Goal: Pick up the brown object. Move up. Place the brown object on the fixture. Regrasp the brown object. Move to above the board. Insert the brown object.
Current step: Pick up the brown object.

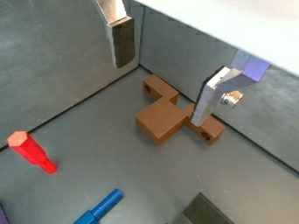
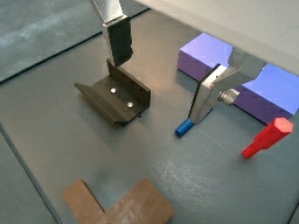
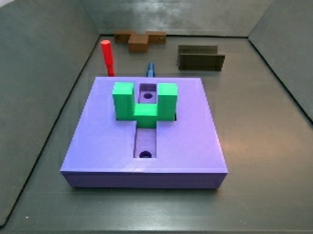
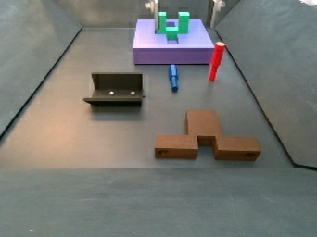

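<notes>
While the tool (image 1: 163, 74) is hanging above the grey floor (image 4: 74, 120) with its two silver fingers (image 2: 118, 39) spread apart and nothing between them, the brown object (image 4: 206, 137) is lying flat on the floor, untouched. In a side view its long bar is running crosswise, parallel to the near edge of the enclosure, and a shorter block is projecting from the middle of the bar toward the board (image 4: 173, 44), giving a stepped T-like outline. In a wrist view the brown object (image 1: 173, 112) is sitting close to the foot of the enclosure wall, just beside one finger tip (image 1: 205, 101) but not clamped by it. The fixture (image 4: 115, 90) is standing well apart from the brown object, with its upright back plate showing no holes and its base plate, with two small holes, resting on the floor; nothing is lying in it. In a side view the fixture (image 3: 200, 58) is appearing beyond the far end of the board. The board (image 3: 146, 128) is carrying a green U-shaped block (image 3: 145, 101) astride its central groove, and the holes in that groove are showing empty. A red peg (image 4: 216, 61) is standing upright beside the board, and a blue pin (image 4: 173, 76) is lying on the floor near it, its long axis pointing toward the board.
</notes>
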